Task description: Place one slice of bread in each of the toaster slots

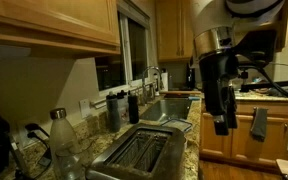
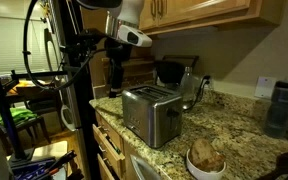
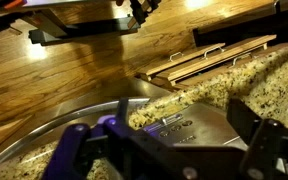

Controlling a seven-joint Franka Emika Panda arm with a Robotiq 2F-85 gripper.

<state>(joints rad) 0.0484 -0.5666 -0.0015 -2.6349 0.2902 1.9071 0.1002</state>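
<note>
The shiny silver toaster (image 1: pixel 134 152) stands on the granite counter. Its two dark slots (image 1: pixel 139 148) look empty in an exterior view. It also shows in another exterior view (image 2: pixel 152 113). My gripper (image 1: pixel 222 122) hangs off the counter's edge, beside and slightly above the toaster's end, as both exterior views show (image 2: pixel 114 84). In the wrist view my gripper (image 3: pixel 164 138) is open and empty, with the toaster's control face (image 3: pixel 174 125) between its fingers. A white bowl (image 2: pixel 206 166) on the counter past the toaster holds brownish pieces that look like bread.
A clear bottle (image 1: pixel 62 140) stands next to the toaster. The steel sink (image 1: pixel 169 106) with a faucet lies further along the counter. A coffee maker (image 2: pixel 169 72) and another bottle (image 2: pixel 189 86) stand behind the toaster. Wooden drawers (image 3: pixel 219 55) and the wood floor (image 3: pixel 54 80) lie below.
</note>
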